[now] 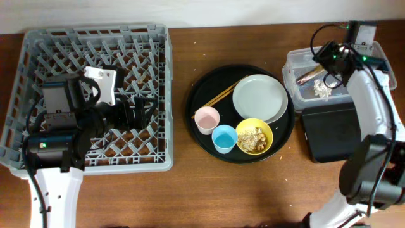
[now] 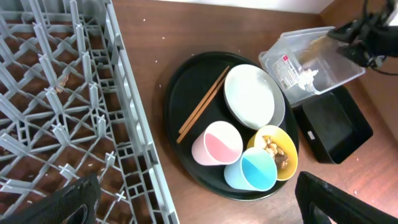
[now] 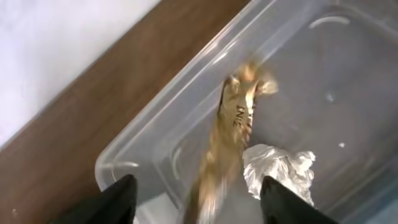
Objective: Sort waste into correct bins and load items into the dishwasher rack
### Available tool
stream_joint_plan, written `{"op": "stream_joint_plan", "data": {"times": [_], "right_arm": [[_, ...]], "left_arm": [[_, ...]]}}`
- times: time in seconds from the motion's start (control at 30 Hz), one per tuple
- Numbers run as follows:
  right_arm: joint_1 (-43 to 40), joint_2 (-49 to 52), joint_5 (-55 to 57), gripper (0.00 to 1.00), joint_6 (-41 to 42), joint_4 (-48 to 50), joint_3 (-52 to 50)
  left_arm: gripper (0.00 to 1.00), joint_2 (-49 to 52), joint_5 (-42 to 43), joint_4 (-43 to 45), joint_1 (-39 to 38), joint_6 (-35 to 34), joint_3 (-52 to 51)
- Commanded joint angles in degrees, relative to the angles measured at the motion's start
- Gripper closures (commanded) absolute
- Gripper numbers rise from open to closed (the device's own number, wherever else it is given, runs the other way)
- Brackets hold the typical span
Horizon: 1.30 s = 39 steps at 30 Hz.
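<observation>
My right gripper (image 1: 329,60) (image 3: 199,200) is open above the clear tub (image 1: 294,60) (image 3: 155,143). The golden-brown wrapper (image 3: 233,130) (image 1: 308,76) hangs blurred between the spread fingers over the tub, and I cannot tell if it touches them. The crumpled silver foil lies in the tub. My left gripper (image 1: 145,107) (image 2: 199,205) is open and empty over the right side of the grey rack (image 1: 38,44) (image 2: 62,93). The pink cup (image 1: 207,119), blue cup (image 1: 224,138), yellow bowl (image 1: 254,136) holding brown scraps, white plate (image 1: 259,98) and chopsticks (image 1: 219,96) sit on the round black tray (image 1: 209,85).
The shallow black rectangular tray (image 1: 330,133) sits just in front of the clear tub, near the table's right edge. The rack fills the table's left side. A few crumbs lie on the wood around the round tray.
</observation>
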Motion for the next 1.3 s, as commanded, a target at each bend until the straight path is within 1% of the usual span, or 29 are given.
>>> {"op": "stream_joint_plan", "data": {"times": [0.0,0.07,0.1,0.13,0.2,0.23,0.3,0.37,0.43,0.47,0.5,0.53,0.57,0.6,0.67,0.7,0.73,0.77,0.8,0.83,0.87,0.93,0.97,1.0,1.07,1.1,1.13,1.2,1.27], "right_arm": [[-0.9,-7.2,-13.2,0.31,-7.2,-5.3,1.6],[0.9,-16.5,-15.0,0.33,-7.8,-13.4,1.6],[3.5,-20.8,-16.5,0.37,-10.1,-19.4,1.6],[7.1,-23.4,-17.0,0.45,-12.3,-25.6,1.6],[17.1,-24.1,-16.4,0.49,-15.7,-36.4,1.2],[22.5,-23.4,-14.7,0.49,-15.7,-38.2,-0.8],[32.5,-21.0,-11.4,0.54,-15.5,-34.3,-8.1],[37.5,-16.7,-9.7,0.58,-15.5,-25.7,-15.5],[38.8,-12.3,-9.7,0.6,-15.5,-19.3,-19.6],[38.8,-9.1,-9.7,0.65,-15.5,-18.1,-19.9],[38.8,-7.5,-9.7,0.74,-15.5,-17.5,-19.9],[38.8,-7.2,-10.5,0.92,-15.5,-17.6,-19.9],[38.8,-8.5,-10.6,0.96,-15.5,-18.8,-19.2],[38.8,-11.3,-10.5,0.96,-15.7,-22.9,-17.1],[38.7,-16.4,-11.3,0.96,-18.9,-33.5,-10.1],[38.6,-20.1,-16.6,0.96,-23.5,-36.4,-5.0],[37.3,-22.9,-24.1,0.96,-26.5,-35.1,-1.0],[36.0,-24.4,-32.3,0.96,-29.5,-31.8,0.8],[34.1,-25.2,-43.3,0.96,-30.5,-24.2,1.3],[33.0,-24.7,-49.4,0.96,-30.1,-19.6,1.3],[32.4,-22.8,-59.1,0.96,-29.0,-13.2,1.3],[32.5,-20.6,-69.2,0.96,-28.8,-6.5,1.3],[32.7,-19.3,-74.0,0.96,-26.9,-2.2,1.3],[33.2,-18.8,-76.0,0.96,-25.7,1.6,1.3],[34.1,-18.7,-76.3,0.96,-24.2,3.7,1.3],[34.7,-18.7,-76.2,0.96,-24.2,4.0,1.3],[35.1,-18.7,-76.1,0.96,-24.2,4.2,1.3],[35.8,-18.7,-75.6,0.96,-24.2,4.2,1.3],[35.8,-18.7,-75.5,0.96,-24.2,4.2,1.3]], "left_arm": [[0.01,-0.1,0.5,-0.3,0.0,0.7,0.9],[0.01,-0.1,0.5,-0.4,0.0,0.7,0.9],[0.01,-0.1,0.5,-0.4,0.0,0.7,0.9],[0.01,-0.1,0.5,-0.2,0.0,0.7,0.9],[0.01,-0.1,0.5,0.0,0.0,0.7,0.9],[0.01,-0.1,0.5,0.0,0.0,0.7,0.9],[0.01,-0.1,1.9,-0.1,0.0,0.7,0.9],[0.01,-0.1,3.9,-0.2,0.0,0.7,0.9],[0.01,-0.1,5.9,-0.4,0.0,0.7,0.9],[0.01,-0.1,6.1,-0.9,0.0,0.7,0.9],[0.01,-0.1,6.0,-1.3,0.0,0.7,0.9],[0.01,-0.1,6.0,-1.4,0.0,0.7,0.9],[0.05,-0.1,6.0,-1.3,0.0,0.7,0.9],[0.07,-0.1,6.1,-1.2,0.1,-1.5,0.9],[0.07,-0.1,7.6,-0.4,0.2,-4.7,0.9],[0.08,-0.1,12.9,0.9,0.2,-4.7,0.9],[0.07,-0.1,22.6,4.7,0.2,-5.5,0.9],[0.04,-0.1,26.9,7.1,0.2,-6.5,0.9],[0.01,-0.1,32.1,9.9,0.2,-8.0,0.9],[0.01,-0.1,37.3,12.0,0.2,-8.5,0.9],[0.01,-0.1,46.6,15.2,0.2,-8.5,0.9],[0.01,-0.1,51.1,15.5,0.1,-8.5,0.9],[0.01,-0.1,54.1,15.5,0.1,-8.5,0.9],[0.01,-0.1,56.7,15.5,0.1,-8.5,0.9],[0.01,-0.1,57.0,15.5,0.1,-8.5,0.9],[0.07,-0.1,57.0,15.5,0.1,-8.4,0.9],[0.09,-0.1,56.7,15.5,0.0,-8.4,0.9],[0.11,-0.1,52.9,15.5,-2.2,-8.4,0.9],[0.26,-0.1,52.7,15.8,-2.8,-8.4,0.9]]}}
